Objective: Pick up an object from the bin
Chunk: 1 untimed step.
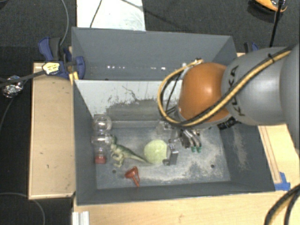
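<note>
The jaws hang low in the middle of the grey bin (140,50), just right of a pale green ball (155,151); whether they are apart or together cannot be told. Left of the ball lie a toy dinosaur (121,154), a clear bottle (100,139) and a small red piece (132,175).

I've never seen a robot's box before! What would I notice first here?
Probably the big grey arm with its orange cover, coming in from the right, its gripper low beside a pale green ball in the middle of the bin. Left of the ball lie a green toy dinosaur, a clear bottle and a small red thing.
</note>
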Each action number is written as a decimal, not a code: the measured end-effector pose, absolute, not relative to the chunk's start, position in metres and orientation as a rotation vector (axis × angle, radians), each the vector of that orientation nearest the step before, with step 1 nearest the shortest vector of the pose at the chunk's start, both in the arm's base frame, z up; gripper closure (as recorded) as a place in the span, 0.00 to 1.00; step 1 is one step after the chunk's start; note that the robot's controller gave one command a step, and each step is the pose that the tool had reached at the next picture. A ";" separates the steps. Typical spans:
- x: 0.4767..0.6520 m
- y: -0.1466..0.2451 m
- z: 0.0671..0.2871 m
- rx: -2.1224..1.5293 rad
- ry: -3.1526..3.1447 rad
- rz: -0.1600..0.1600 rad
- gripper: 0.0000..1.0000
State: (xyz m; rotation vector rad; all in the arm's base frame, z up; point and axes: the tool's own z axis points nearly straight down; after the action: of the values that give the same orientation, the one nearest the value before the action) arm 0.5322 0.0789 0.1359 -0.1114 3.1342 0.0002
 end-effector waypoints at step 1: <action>0.524 0.087 0.095 -0.342 3.120 0.004 0.00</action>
State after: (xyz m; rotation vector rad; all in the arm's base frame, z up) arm 0.5243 0.0874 0.0947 -0.3422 3.1199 0.0042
